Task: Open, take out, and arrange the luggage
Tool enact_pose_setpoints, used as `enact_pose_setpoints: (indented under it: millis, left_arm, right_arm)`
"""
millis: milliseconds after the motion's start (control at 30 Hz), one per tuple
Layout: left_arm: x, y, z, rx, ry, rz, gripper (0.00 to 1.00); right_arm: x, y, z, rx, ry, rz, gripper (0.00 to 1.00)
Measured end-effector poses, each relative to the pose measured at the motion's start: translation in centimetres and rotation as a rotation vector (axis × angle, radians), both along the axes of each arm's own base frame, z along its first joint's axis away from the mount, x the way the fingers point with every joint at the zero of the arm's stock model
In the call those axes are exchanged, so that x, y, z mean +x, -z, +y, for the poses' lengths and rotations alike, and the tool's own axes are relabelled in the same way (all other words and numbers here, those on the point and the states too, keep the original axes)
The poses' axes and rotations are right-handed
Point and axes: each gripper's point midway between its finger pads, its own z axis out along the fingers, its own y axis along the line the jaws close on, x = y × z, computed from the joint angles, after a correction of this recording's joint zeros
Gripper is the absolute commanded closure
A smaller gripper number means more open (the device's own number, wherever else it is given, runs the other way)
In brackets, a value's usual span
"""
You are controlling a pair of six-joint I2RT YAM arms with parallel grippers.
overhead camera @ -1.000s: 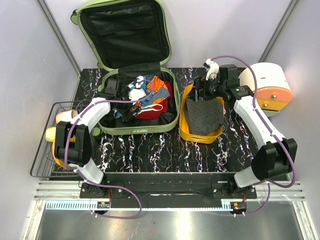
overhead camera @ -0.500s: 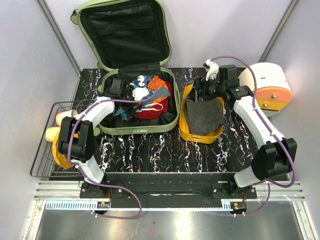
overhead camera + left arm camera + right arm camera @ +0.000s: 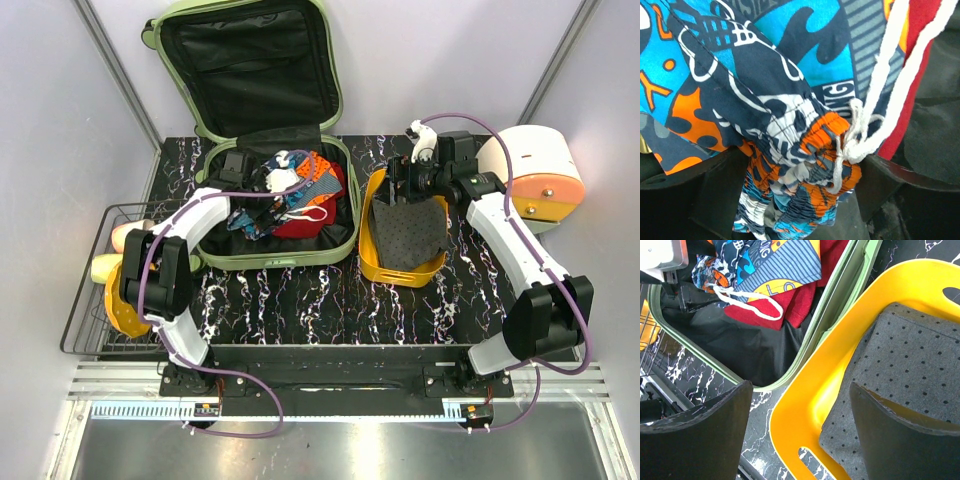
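Note:
The pale-green luggage (image 3: 280,262) lies open on the table, its black-lined lid (image 3: 250,60) standing up at the back. Inside it are patterned blue-orange shorts (image 3: 300,180) with a white drawstring (image 3: 880,75) on a red garment (image 3: 305,222). My left gripper (image 3: 258,180) is inside the case. Its jaws stand wide on either side of the bunched shorts (image 3: 790,125), and the gripper (image 3: 802,200) is open. My right gripper (image 3: 400,195) is open and empty above the left rim of the yellow tray (image 3: 805,410). The luggage rim (image 3: 840,305) also shows in the right wrist view.
The yellow tray (image 3: 372,240) stands right of the luggage and holds a grey dotted cloth (image 3: 410,235). A wire basket (image 3: 85,300) with orange and cream items hangs off the table's left edge. A white-and-orange appliance (image 3: 540,175) stands at the far right.
My left gripper has moved slightly right over the pile of clothes, so the shorts now sit between its fingers. The right arm has hardly moved.

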Motion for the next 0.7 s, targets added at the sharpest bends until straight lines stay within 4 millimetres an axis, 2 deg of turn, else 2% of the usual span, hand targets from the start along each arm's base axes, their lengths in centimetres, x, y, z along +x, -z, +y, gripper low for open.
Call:
enact_pose_setpoints:
  millis: [200,233,333,467,700]
  left_arm:
    - [1.4,0.7,0.2,0.005,-0.049,0.006,0.55]
    - [1.6,0.6,0.2,0.005,-0.055,0.001,0.66]
    - [2.1,-0.1,0.5,-0.005,-0.077,-0.009,0.91]
    - [2.7,-1.5,0.9,-0.036,-0.103,-0.008,1.0]
    - [3.6,-5.8,1.5,-0.095,-0.116,-0.02,1.0]
  right_arm:
    - [-0.1,0.3,0.0,-0.005,-0.003,0.002,0.13]
    - [-0.1,0.4,0.0,-0.005,-0.003,0.003,0.14]
    - [-0.1,0.4,0.0,-0.005,-0.004,0.002,0.15]
    - [0.0,0.4,0.0,-0.005,-0.004,0.001,0.15]
    - [-0.1,0.3,0.1,0.0,-0.014,0.0,0.17]
